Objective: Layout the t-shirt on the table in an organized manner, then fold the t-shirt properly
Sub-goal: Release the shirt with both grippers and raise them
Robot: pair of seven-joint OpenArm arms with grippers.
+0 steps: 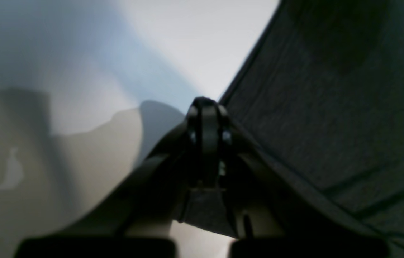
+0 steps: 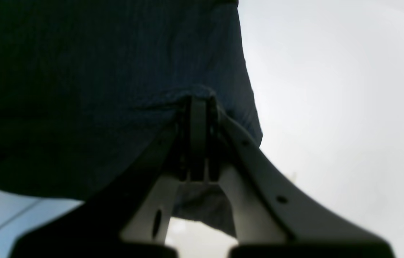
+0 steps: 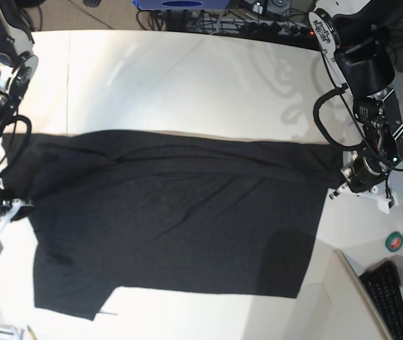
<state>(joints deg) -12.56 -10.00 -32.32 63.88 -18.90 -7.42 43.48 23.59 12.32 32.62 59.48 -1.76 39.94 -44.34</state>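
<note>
The black t-shirt (image 3: 180, 227) lies spread wide on the big white table (image 3: 187, 85). It reaches from one arm to the other. No print shows on the side facing up.

The left gripper (image 1: 207, 107) is at the shirt's edge on the right side of the base view. Its jaws are closed tight, and a bit of dark cloth is pinched between them. From the left wrist view, the rest of the shirt runs up and off to the right of the jaws, with bare table on the left.

The right gripper (image 2: 198, 100) is at the other end of the shirt, on the left side of the base view. Its jaws are closed too, and the shirt's edge bunches over their tips. In the right wrist view, the cloth fills the space to the left of the jaws, and the table is to the right.
</note>
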